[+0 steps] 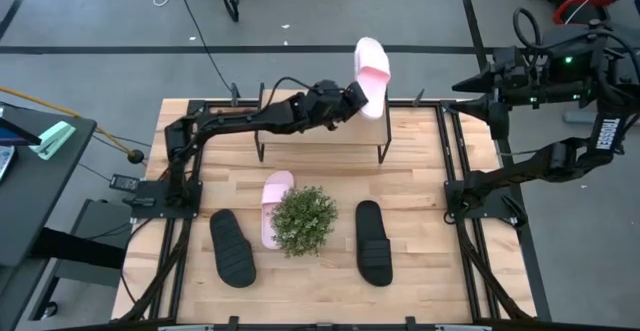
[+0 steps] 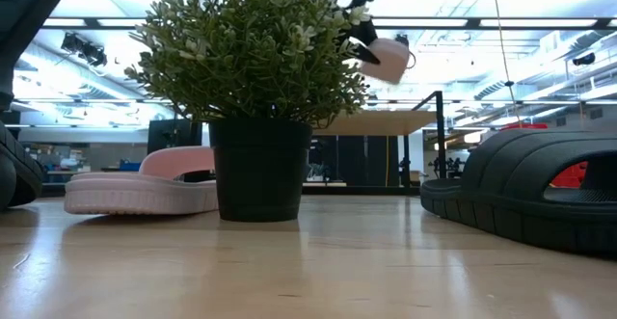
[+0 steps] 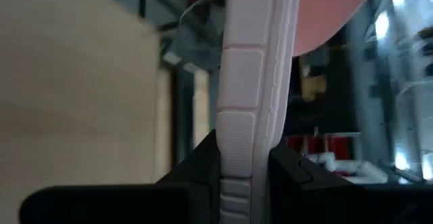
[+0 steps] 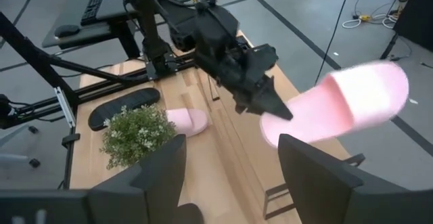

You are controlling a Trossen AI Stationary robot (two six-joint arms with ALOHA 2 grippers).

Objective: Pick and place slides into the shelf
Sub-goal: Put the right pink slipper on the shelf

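1 pink slide (image 1: 372, 74) pinched in left tool (image 1: 356, 95).

pink slides (image 1: 372, 75): 2 | black slides (image 1: 231, 248): 2 | shelf (image 1: 320, 129): 1 | potted plant (image 1: 303, 220): 1

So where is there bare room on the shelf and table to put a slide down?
The shelf board looks bare beneath the left claw. The table is free right of the shelf legs. Crowded: the front, around the plant, pink slide and black slides.
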